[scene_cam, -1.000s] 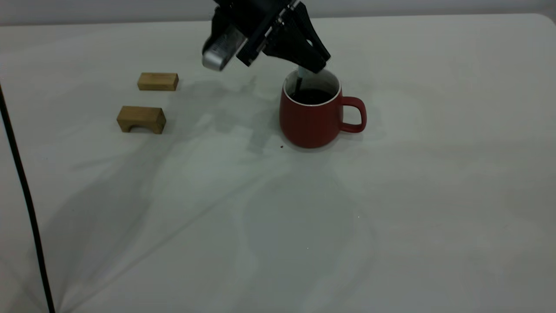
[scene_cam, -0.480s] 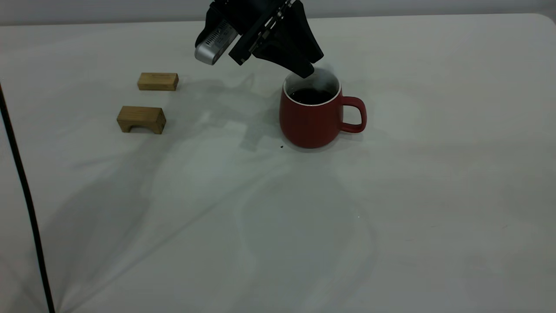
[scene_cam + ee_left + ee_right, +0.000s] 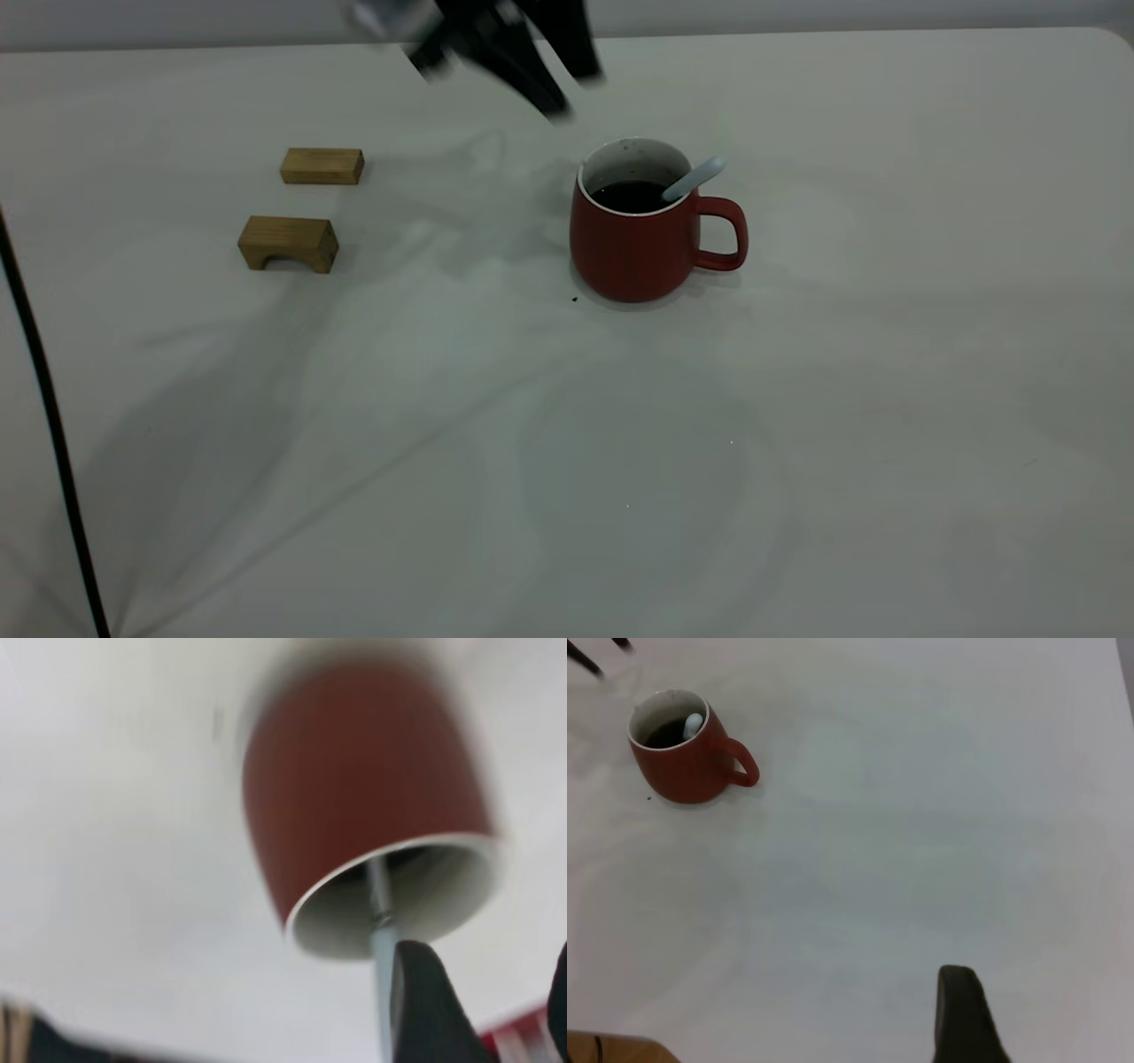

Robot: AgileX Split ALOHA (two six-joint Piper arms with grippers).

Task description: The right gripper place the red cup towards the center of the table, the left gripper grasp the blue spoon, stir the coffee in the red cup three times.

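Off-white table [image 3: 797,399] seen from outside the rig, with a red cup [image 3: 631,239] set toward the middle of its far half.

Above the far edge the left gripper [image 3: 567,89] is seen blurred, its dark fingers [image 3: 540,89] parted and nothing held between them, clear of the cup. The blue spoon [image 3: 693,180] is left leaning in the cup, its bowl sunk in the coffee [image 3: 631,195] and its pale handle propped on the rim on the handle side. Two wooden blocks [image 3: 289,242] are placed toward the left edge, well apart from the cup. Of the right gripper [image 3: 966,1019] only one dark finger is shown in its wrist view, far from the cup; its opening cannot be told.
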